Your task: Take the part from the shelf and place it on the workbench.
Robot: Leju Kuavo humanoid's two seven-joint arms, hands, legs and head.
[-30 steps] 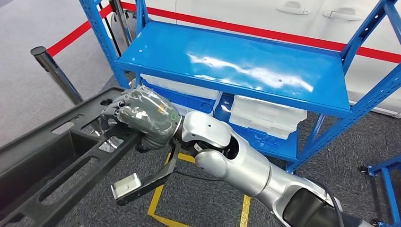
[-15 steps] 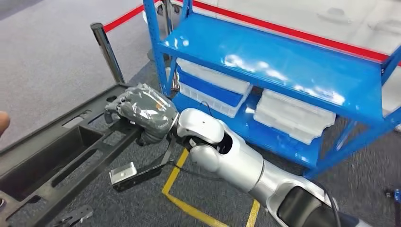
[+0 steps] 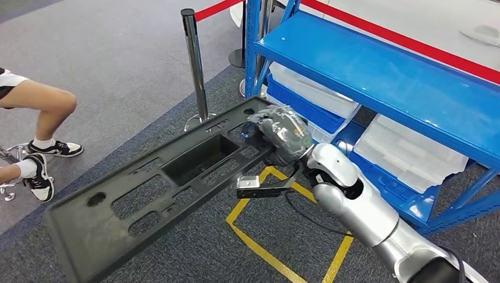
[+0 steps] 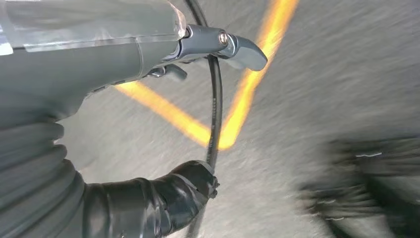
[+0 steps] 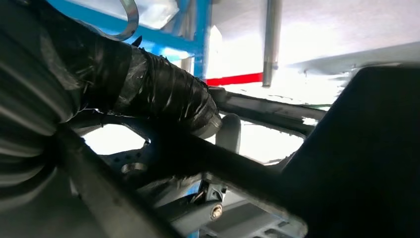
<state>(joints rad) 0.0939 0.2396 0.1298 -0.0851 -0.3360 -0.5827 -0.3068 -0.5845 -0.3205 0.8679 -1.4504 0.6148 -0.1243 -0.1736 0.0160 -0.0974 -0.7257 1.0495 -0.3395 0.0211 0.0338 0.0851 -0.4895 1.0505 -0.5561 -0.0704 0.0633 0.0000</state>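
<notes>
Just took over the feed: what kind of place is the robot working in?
Probably a factory or workshop demo area: a blue steel shelf with plastic bins, yellow floor tape, and a red barrier belt on a post.

Matt black plastic part [image 3: 147, 188], glossy blue metal shelf [image 3: 407, 76], grey carpet floor [image 3: 106, 65]

1. The floor [image 3: 118, 53] is covered with grey carpet, lighter at the far left and darker near the shelf.
2. Yellow tape [image 3: 259, 247] marks a square outline on the dark carpet.
3. A blue metal shelf [image 3: 389, 76] stands at the right; white plastic trays [image 3: 407, 150] lie on its lower level.
4. A chrome post [image 3: 194, 65] stands beside the shelf, and a red belt [image 3: 215, 8] runs from its top.
5. A person's legs [image 3: 41, 109] in black and white shoes are at the left edge.
</notes>
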